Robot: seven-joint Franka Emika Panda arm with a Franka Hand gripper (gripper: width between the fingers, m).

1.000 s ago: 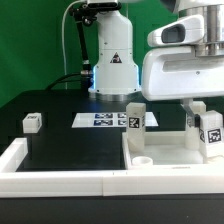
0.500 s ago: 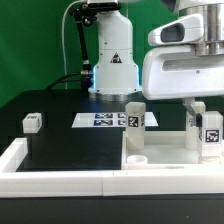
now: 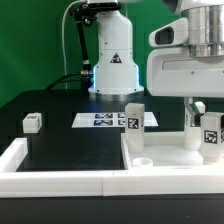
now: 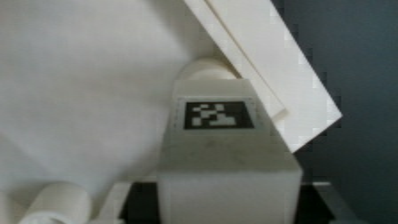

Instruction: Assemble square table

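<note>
The square table's white slab [image 3: 170,152] lies at the exterior view's lower right, with an open round socket [image 3: 143,159] at its near corner. One tagged leg [image 3: 133,117] stands upright on its far left corner. My gripper [image 3: 207,113] is shut on another tagged white leg [image 3: 211,137] and holds it upright over the slab's right side. In the wrist view this leg [image 4: 221,150] fills the gap between my dark fingers [image 4: 128,200], above the slab [image 4: 89,90]. Whether the leg touches the slab is hidden. A loose leg block [image 3: 32,122] lies at the left.
The white U-shaped border wall [image 3: 60,180] runs along the front and left; it crosses the wrist view [image 4: 267,50] beside the slab. The marker board [image 3: 100,120] lies in front of the robot base [image 3: 112,60]. Another white leg [image 3: 196,124] stands just behind the held one.
My gripper and the held leg have turned in place. The slab has also shifted slightly.
</note>
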